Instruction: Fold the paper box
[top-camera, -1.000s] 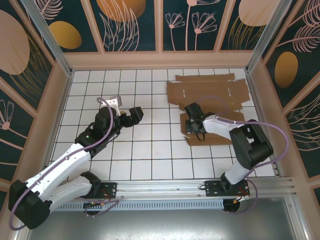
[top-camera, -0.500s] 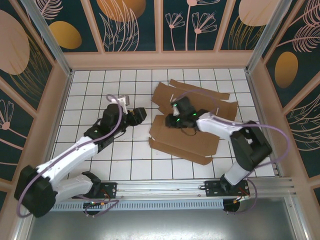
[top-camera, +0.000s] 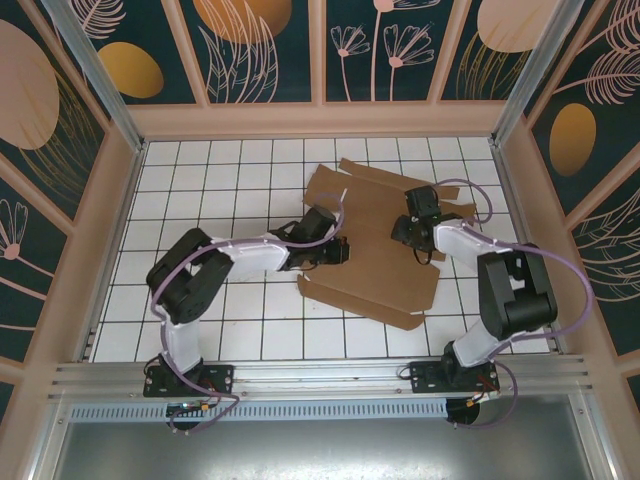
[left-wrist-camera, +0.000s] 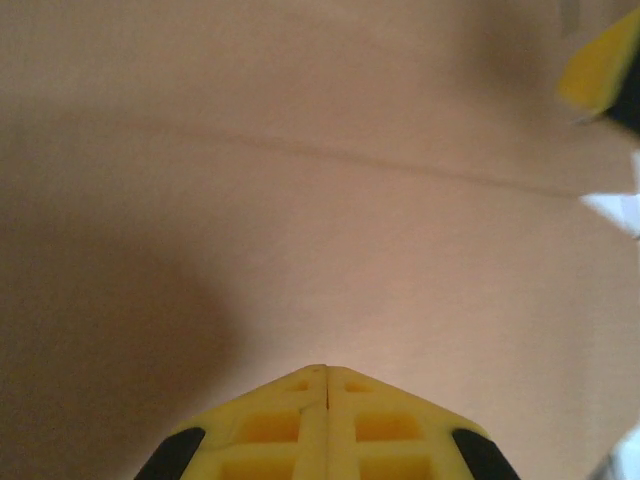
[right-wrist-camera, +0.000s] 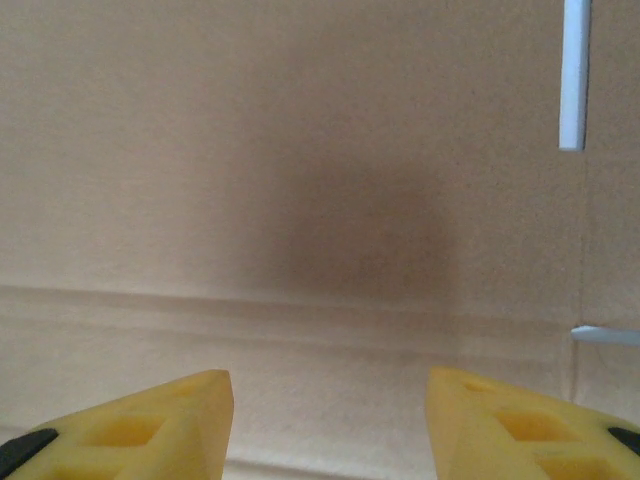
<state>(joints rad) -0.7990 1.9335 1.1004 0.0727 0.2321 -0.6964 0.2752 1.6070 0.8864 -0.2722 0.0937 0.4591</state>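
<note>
Left hand (top-camera: 335, 250), shut empty, moves above the brown die-cut cardboard box (top-camera: 375, 275); right hand (top-camera: 408, 228), part-open, holds nothing.

From the left wrist, the cardboard sheet (left-wrist-camera: 300, 200) is a soft blur running past every edge, and the left gripper (left-wrist-camera: 325, 370) is cut off at the bottom. A yellow piece (left-wrist-camera: 600, 65), clipped by the top right corner, may be a finger of the right gripper (top-camera: 412, 230), whose fingertips are too small to make out from above.
</note>
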